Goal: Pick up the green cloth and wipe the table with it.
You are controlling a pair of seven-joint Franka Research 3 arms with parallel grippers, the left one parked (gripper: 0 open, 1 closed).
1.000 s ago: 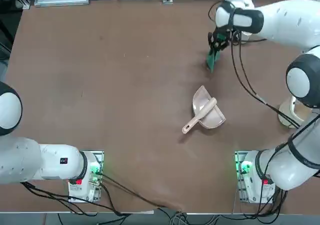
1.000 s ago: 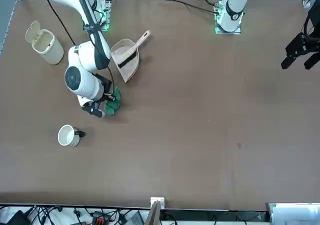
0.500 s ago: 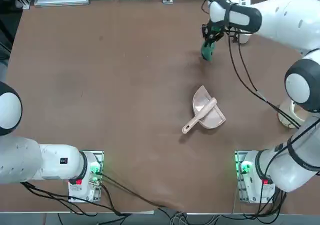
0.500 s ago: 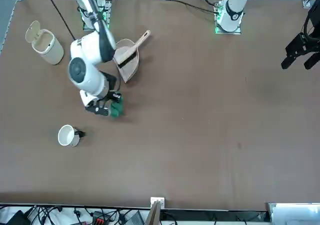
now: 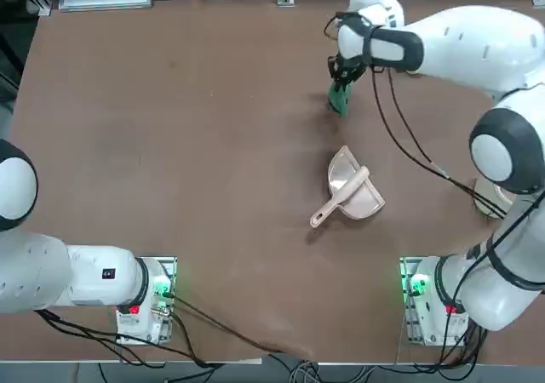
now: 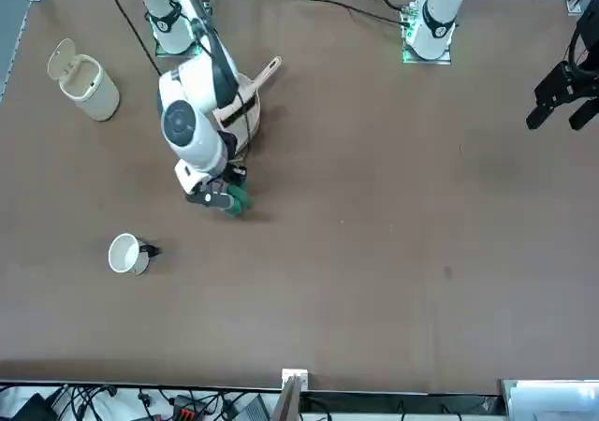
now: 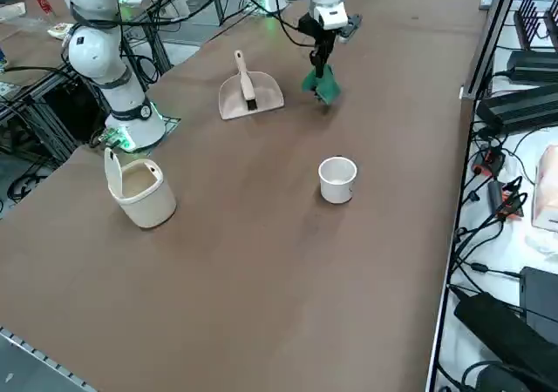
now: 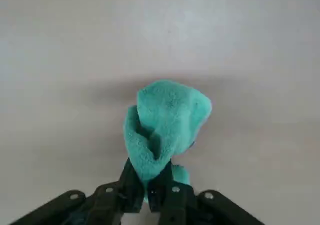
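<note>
The right gripper (image 8: 149, 185) clamps the green cloth (image 8: 167, 125) over the brown table (image 7: 253, 296), near a dustpan (image 7: 250, 96), white cup (image 7: 337, 179) and lidded bin (image 7: 144, 193).

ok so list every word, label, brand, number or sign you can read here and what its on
No readable words, numbers or brands anywhere.
Small dark square mark on the left arm: too small to read.
Green cloth in the right claw: no text showing.
White cup: no text showing.
Dustpan: no text showing.
</note>
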